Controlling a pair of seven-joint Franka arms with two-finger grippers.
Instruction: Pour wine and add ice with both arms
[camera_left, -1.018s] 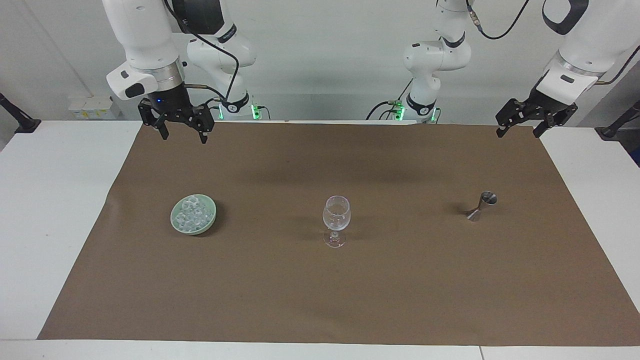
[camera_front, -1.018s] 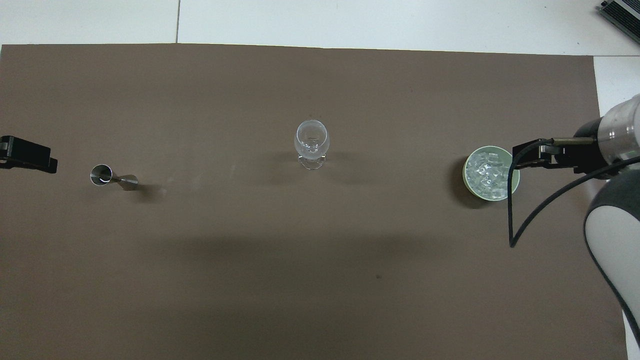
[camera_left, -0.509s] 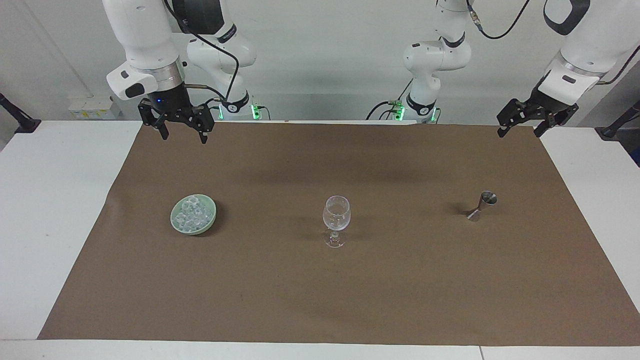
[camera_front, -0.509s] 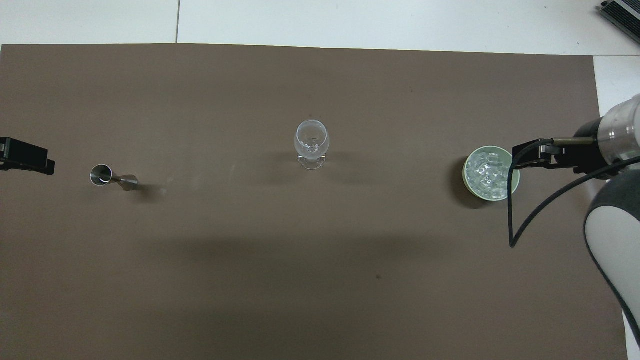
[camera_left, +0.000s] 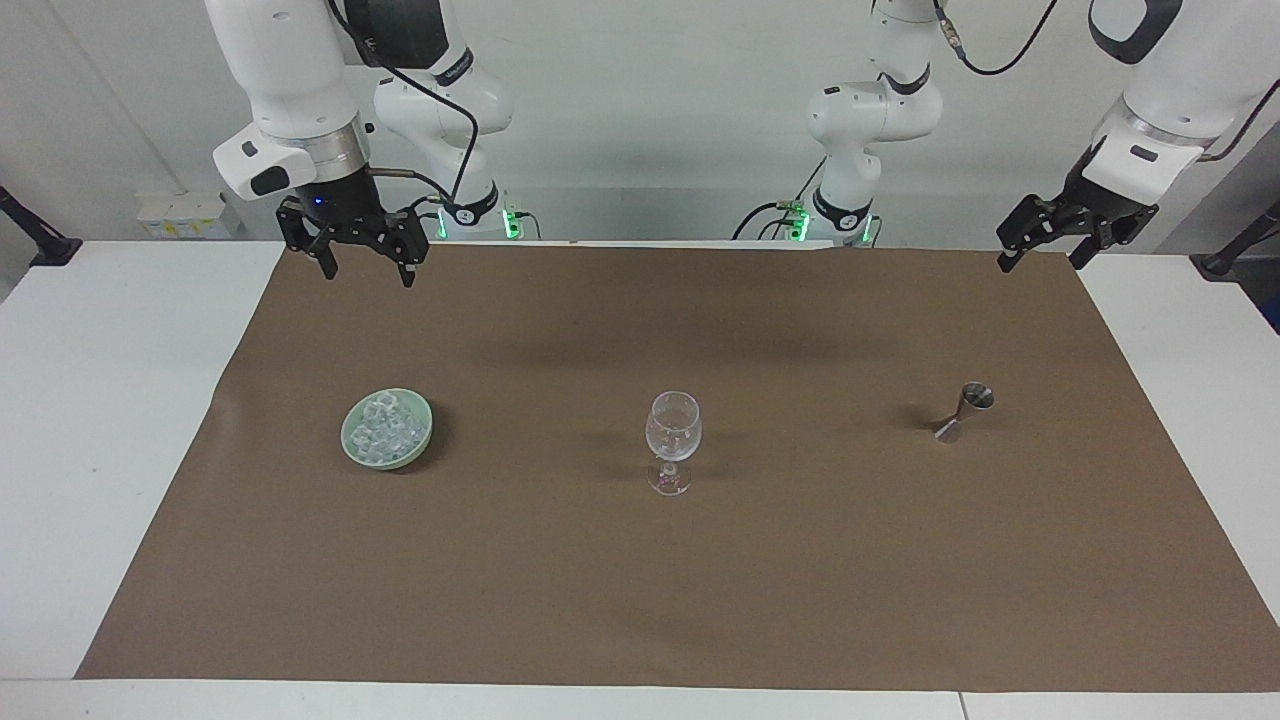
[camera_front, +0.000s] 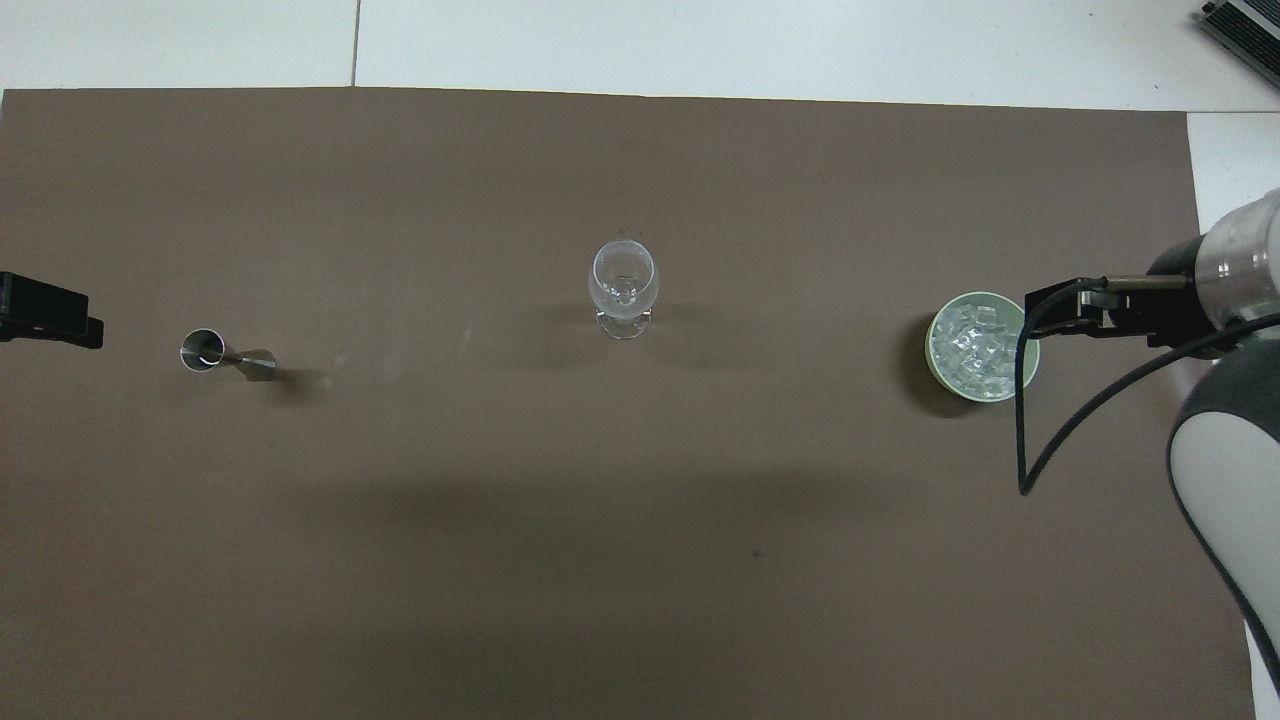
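No legible text — no labels

One camera sits high off the table's (camera_left: 120, 330) edge away from the robots, facing them and taking in the whole brown mat (camera_left: 640, 560). The other hangs high above the robots' edge, looking forward and steeply down. Both share the mat's middle, turned half round between them.

Green bowl (camera_left: 387, 441); clear ice (camera_left: 385, 428); brown mat (camera_left: 640, 590).
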